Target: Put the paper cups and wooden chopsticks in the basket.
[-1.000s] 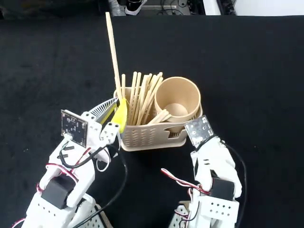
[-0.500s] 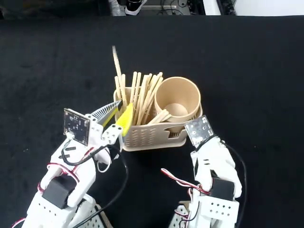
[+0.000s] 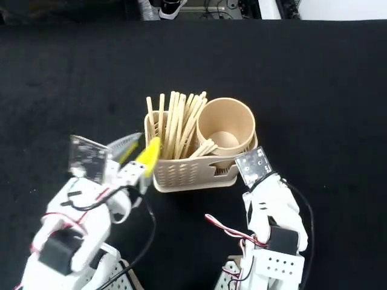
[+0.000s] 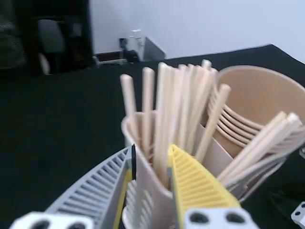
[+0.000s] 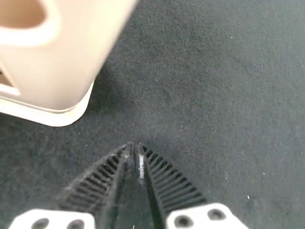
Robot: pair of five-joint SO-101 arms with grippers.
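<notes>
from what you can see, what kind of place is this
Likely a robotics lab bench: a table draped in black cloth, two small robot arms by a basket of chopsticks, and a white wall with gear behind.

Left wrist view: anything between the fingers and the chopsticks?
Yes. The basket corner wall sits between the open left gripper fingers, the grey one outside it. The chopsticks stand right behind that wall, already inside the basket.

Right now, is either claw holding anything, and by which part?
Nothing is held. The left claw is open astride the basket's corner; the right claw is shut on nothing above the table.
</notes>
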